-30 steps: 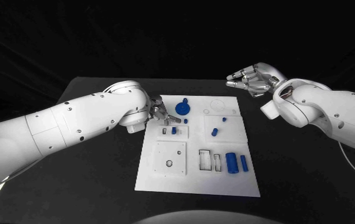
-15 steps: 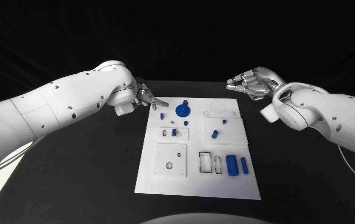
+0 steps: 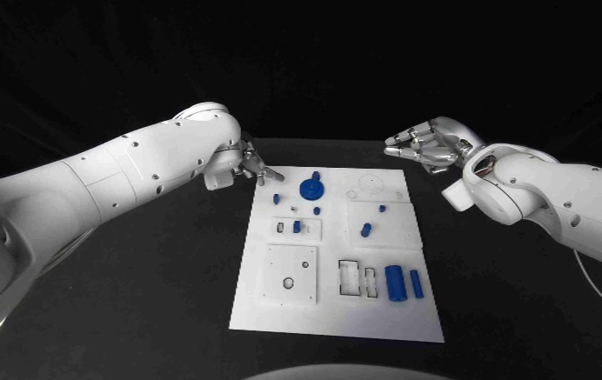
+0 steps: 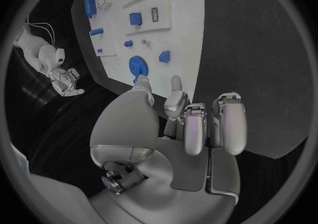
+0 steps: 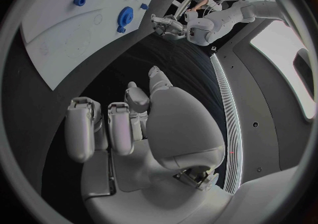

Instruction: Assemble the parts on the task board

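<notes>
On the table's middle lies the white board (image 3: 338, 254), blue parts (image 3: 310, 190) on it; the left hand (image 3: 251, 168) hovers off its far-left corner, the right hand (image 3: 426, 145) beyond its far-right. Left wrist view: fingers (image 4: 228, 123) apart, released, grasping nothing. Right wrist view: fingers (image 5: 119, 126) likewise released above the table.

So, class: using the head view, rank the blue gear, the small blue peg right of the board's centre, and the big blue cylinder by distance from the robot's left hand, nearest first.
1. Blue gear: far end of the board, just beside the left hand.
2. Small blue peg: mid-board, right of centre.
3. Big blue cylinder: near end, right side.
</notes>
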`<state>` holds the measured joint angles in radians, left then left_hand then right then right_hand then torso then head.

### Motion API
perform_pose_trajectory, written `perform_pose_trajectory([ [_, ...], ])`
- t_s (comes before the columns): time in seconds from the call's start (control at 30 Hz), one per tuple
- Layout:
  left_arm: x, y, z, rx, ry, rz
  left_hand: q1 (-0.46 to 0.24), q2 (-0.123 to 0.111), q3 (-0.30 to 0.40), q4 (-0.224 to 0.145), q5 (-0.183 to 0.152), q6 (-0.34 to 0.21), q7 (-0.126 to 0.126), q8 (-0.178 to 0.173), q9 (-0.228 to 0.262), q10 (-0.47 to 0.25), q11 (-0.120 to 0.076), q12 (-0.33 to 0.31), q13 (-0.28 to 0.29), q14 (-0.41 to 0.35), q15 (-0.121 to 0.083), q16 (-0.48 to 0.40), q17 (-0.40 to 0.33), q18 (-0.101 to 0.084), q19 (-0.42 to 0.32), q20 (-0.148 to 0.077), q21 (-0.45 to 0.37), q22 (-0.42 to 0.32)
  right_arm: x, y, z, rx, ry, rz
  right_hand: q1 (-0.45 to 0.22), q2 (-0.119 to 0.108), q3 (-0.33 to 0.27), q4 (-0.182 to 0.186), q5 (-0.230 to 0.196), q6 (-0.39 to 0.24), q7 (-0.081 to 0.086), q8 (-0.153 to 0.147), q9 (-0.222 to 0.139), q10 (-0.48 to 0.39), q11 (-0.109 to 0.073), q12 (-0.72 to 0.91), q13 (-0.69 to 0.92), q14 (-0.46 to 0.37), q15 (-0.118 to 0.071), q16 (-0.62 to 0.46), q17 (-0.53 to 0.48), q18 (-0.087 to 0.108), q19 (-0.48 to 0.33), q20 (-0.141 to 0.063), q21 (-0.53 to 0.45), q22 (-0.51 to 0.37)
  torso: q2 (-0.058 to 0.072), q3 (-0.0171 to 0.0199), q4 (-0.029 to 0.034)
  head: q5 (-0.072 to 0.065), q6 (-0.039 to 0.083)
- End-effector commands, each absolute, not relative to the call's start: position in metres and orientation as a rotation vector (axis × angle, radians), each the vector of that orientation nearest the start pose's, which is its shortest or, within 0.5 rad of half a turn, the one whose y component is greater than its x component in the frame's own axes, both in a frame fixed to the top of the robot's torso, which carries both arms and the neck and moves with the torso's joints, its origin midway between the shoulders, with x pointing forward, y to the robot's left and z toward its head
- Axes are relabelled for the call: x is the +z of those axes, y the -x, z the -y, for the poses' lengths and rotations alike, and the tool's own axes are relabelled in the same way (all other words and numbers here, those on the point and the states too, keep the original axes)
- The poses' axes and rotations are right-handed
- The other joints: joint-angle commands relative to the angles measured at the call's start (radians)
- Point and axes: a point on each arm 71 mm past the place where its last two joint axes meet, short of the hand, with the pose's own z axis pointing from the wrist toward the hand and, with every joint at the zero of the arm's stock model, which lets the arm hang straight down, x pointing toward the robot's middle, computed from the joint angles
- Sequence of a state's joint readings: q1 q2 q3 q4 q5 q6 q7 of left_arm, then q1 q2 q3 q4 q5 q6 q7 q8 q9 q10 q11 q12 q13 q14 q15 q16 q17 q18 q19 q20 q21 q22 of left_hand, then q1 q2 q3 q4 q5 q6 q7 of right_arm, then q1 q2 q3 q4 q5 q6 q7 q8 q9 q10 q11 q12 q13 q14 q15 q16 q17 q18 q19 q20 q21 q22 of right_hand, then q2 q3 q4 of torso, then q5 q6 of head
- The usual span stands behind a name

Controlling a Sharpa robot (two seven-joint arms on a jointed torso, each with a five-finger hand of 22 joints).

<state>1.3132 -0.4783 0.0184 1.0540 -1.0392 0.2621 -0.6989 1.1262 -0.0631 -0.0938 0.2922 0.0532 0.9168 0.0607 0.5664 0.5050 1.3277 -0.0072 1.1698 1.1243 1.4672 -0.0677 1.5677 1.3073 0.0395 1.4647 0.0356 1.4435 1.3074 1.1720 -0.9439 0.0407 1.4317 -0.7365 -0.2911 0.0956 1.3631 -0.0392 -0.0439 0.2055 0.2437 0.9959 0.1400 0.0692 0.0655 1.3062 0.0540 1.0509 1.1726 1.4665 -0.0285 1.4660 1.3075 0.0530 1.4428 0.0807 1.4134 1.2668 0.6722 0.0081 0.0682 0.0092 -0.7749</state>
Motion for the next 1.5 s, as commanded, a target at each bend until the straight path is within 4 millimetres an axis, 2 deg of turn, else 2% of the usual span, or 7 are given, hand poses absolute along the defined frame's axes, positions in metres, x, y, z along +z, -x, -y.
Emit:
perform_pose_trajectory([
  [0.03,-0.186,-0.573,-0.17,-0.125,0.234,-2.311,0.004,0.004,0.003,-0.002,0.001,0.004,-0.001,0.006,0.001,0.001,-0.006,0.007,0.001,0.104,-0.008,0.003,0.263,0.0,0.046,-0.003,0.003,0.099,-0.175,-0.504,0.281,0.993,-0.554,-1.654,-0.001,0.005,-0.008,0.0,0.005,-0.006,0.002,-0.001,0.0,-0.008,0.0,0.0,0.0,0.061,0.005,-0.006,0.072,0.011,-0.005,-0.001,-0.007,0.0,0.002,-0.0009,-0.0029,0.002,0.0],
  [0.17,-0.192,-0.572,-0.164,-0.132,0.199,-2.3,0.007,0.007,0.005,-0.001,0.001,0.005,-0.002,0.009,0.001,0.004,-0.007,0.012,0.006,0.104,-0.008,0.003,0.263,0.0,0.047,-0.003,0.004,0.102,-0.176,-0.504,0.282,0.993,-0.554,-1.654,-0.001,0.005,-0.008,0.0,0.005,-0.006,0.002,-0.001,0.0,-0.008,0.0,0.0,0.0,0.061,0.005,-0.006,0.072,0.011,-0.005,-0.001,-0.007,0.0,0.003,-0.0014,-0.0034,0.002,0.002],
  [0.4,-0.197,-0.571,-0.158,-0.15,0.18,-2.314,-0.01,0.013,-0.001,0.002,0.0,0.017,-0.007,0.023,0.004,0.013,-0.011,0.024,0.015,0.104,-0.011,0.003,0.263,-0.003,0.051,-0.006,0.012,0.112,-0.176,-0.504,0.281,0.997,-0.551,-1.657,-0.002,0.006,-0.008,0.0,0.006,-0.006,0.002,-0.001,0.0,-0.008,0.0,0.0,0.0,0.062,0.005,-0.006,0.072,0.011,-0.005,-0.001,-0.007,-0.001,0.001,0.0002,-0.0017,0.002,-0.003],
  [0.67,-0.201,-0.567,-0.155,-0.151,0.148,-2.384,-0.02,0.018,-0.006,0.001,0.0,0.024,-0.011,0.031,0.007,0.019,-0.014,0.032,0.023,0.104,-0.014,0.003,0.263,-0.003,0.053,-0.008,0.014,0.115,-0.176,-0.504,0.281,0.998,-0.55,-1.659,-0.002,0.006,-0.009,0.001,0.007,-0.007,0.002,-0.001,0.0,-0.008,0.0,0.0,0.0,0.061,0.006,-0.006,0.071,0.011,-0.005,-0.001,-0.007,-0.001,0.0,-0.0006,-0.0008,0.003,-0.004],
  [1.5,-0.206,-0.566,-0.151,-0.161,0.141,-2.408,0.039,0.043,0.034,-0.005,0.004,0.023,-0.017,0.049,0.012,0.023,-0.019,0.036,0.023,0.104,-0.019,0.003,0.263,-0.003,0.053,-0.013,0.013,0.116,-0.177,-0.505,0.277,1.006,-0.546,-1.663,-0.002,0.007,-0.01,0.0,0.013,-0.008,0.002,-0.001,0.0,-0.008,0.0,-0.001,-0.002,0.062,0.006,-0.006,0.072,0.011,-0.005,-0.001,-0.007,0.0,0.001,-0.0003,-0.0011,0.008,-0.004],
])
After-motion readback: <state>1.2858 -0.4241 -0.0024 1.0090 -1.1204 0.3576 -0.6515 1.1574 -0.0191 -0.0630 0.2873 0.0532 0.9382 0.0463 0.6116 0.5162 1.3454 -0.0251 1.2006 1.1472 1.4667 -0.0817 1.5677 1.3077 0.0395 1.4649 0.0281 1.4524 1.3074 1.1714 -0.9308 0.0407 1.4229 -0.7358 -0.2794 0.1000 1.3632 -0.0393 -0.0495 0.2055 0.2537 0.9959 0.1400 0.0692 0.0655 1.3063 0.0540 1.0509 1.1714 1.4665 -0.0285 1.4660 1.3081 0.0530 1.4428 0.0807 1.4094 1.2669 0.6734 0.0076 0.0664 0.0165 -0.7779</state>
